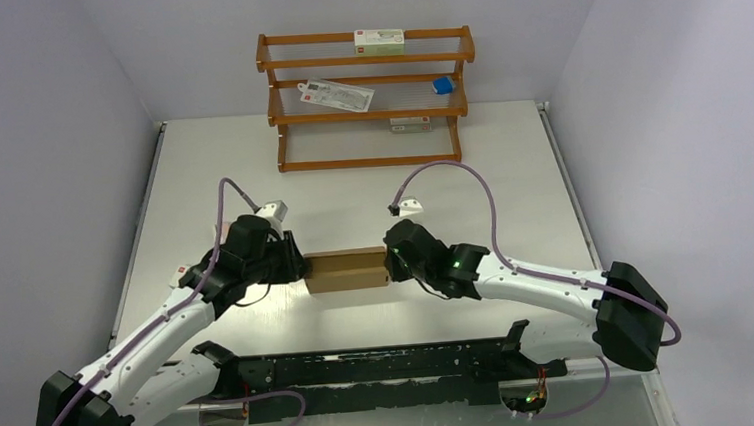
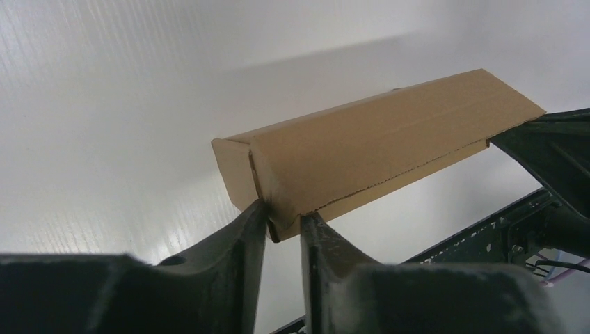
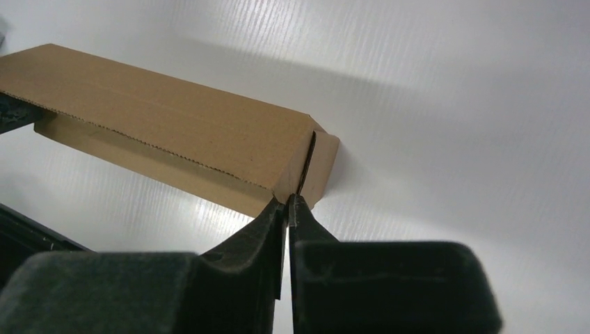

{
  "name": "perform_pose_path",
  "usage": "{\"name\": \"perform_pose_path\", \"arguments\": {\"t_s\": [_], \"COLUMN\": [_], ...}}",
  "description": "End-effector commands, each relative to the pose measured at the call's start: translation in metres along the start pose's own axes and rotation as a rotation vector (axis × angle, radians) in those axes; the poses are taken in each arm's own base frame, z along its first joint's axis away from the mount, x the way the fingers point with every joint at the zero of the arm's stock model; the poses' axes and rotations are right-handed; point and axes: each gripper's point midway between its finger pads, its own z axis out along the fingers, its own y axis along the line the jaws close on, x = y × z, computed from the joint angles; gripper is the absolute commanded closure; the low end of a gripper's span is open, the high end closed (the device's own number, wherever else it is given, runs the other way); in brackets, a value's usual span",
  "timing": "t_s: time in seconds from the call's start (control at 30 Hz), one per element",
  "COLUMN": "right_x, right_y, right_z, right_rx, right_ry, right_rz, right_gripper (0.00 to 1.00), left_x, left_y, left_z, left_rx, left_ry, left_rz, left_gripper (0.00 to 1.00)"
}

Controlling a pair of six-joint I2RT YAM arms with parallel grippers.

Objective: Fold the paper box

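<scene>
From above, the paper box (image 1: 347, 270) lies mid-table, brown and open, long side across. It sits between your left gripper (image 1: 303, 267) at its left end and your right gripper (image 1: 389, 262) at its right end. Both arms reach in low from the near edge, elbows bowed outward and wrists turned inward so the two face each other along the box. The wooden rack (image 1: 365, 99) stands well apart at the back of the table (image 1: 512, 194).

In the left wrist view, the left gripper (image 2: 284, 224) stands narrow, with the lower corner of the box (image 2: 376, 149) dipping into the gap. One finger (image 2: 245, 233) touches the end flap. Whether the pair actually bites the cardboard, I cannot tell.

In the right wrist view, the right gripper (image 3: 288, 203) is all but closed, pinching the thin edge at the corner of the box (image 3: 174, 122), beside the slit of the end flap.

This looks like the end-closing stage, with the body already formed. To do it well, treat the right pinch as your anchor and keep it steady, so the box does not twist. Make any left-hand move along the long axis of the box. Press the flap squarely, not on the corner, which would likely crumple. Watch the perforated front seam, because a sideways pull could open it wider.
</scene>
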Motion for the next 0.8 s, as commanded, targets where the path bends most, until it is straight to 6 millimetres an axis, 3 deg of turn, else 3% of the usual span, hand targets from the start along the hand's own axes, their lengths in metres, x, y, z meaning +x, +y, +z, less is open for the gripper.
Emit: {"name": "perform_pose_path", "arguments": {"t_s": [0.0, 0.17, 0.43, 0.63, 0.77], "right_x": [0.007, -0.013, -0.047, -0.057, -0.055], "right_y": [-0.004, 0.0, 0.006, 0.001, -0.003], "right_z": [-0.008, -0.024, -0.05, -0.046, -0.038], "right_rx": [0.001, -0.022, -0.067, -0.056, -0.058], "right_ry": [0.014, -0.049, -0.162, -0.218, -0.232], "right_rz": [0.0, 0.038, 0.126, 0.261, 0.345], "right_gripper": [0.86, 0.59, 0.31, 0.32, 0.34], "left_x": [0.005, -0.01, -0.018, -0.037, -0.046], "left_y": [0.004, 0.0, -0.01, -0.001, -0.004], "left_z": [-0.006, -0.021, -0.046, -0.061, -0.059], "left_rx": [-0.031, -0.035, 0.017, -0.024, 0.003], "left_ry": [0.005, -0.055, -0.134, -0.273, -0.319], "left_rz": [-0.025, -0.038, -0.135, -0.272, -0.36], "left_gripper": [0.62, 0.5, 0.42, 0.16, 0.1]}}
